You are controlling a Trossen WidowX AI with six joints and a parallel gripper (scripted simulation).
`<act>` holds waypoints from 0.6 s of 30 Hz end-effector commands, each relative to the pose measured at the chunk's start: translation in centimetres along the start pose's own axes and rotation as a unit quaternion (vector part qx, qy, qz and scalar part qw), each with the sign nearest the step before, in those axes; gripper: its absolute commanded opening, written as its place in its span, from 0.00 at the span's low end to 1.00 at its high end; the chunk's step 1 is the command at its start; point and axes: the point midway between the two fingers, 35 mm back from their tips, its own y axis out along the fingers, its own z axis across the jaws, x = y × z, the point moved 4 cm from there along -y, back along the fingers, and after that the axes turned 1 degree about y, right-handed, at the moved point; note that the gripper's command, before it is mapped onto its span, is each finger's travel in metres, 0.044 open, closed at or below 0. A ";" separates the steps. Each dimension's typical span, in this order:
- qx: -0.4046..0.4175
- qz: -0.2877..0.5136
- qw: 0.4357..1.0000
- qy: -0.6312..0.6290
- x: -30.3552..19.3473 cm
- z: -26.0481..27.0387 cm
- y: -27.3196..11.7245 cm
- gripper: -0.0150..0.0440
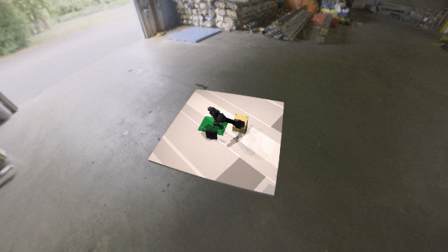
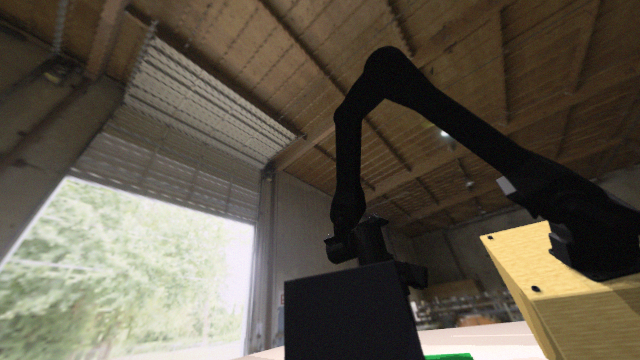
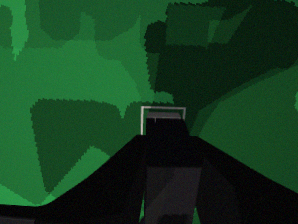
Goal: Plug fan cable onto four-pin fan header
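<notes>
The green board [image 1: 204,128] [image 3: 75,75] lies on the table top, and a strip of it shows low in the exterior view [image 2: 448,357]. My gripper [image 1: 217,124] [image 3: 165,144] points down over the board and is shut on the black plug [image 3: 167,145]. The four-pin fan header [image 3: 163,107] shows as a pale rectangular outline just past the plug's top edge in the wrist view. The plug covers the near part of this outline. Whether the plug touches or enters the header cannot be told. The pins and the cable cannot be made out. In the exterior view the fingertips are hidden.
A black upright block [image 1: 211,134] [image 2: 345,312] stands at the board's edge, close to the gripper. A yellow wooden block [image 1: 241,119] [image 2: 575,320] stands under the arm's base, beside the board. The pale table top [image 1: 189,150] ends in open edges all round.
</notes>
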 end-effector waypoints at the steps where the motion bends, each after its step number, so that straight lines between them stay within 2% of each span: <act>1: 0.000 0.000 1.000 0.000 0.0 0.0 0.0 0.30; 10: 0.000 0.000 1.000 0.000 0.0 0.0 0.0 0.69; 13: 0.000 0.000 1.000 0.000 0.0 0.0 -0.3 0.69; 16: 0.001 -0.001 1.000 0.002 -0.1 0.1 -4.2 0.69; 18: 0.001 -0.001 1.000 0.003 0.0 0.0 -5.5 0.69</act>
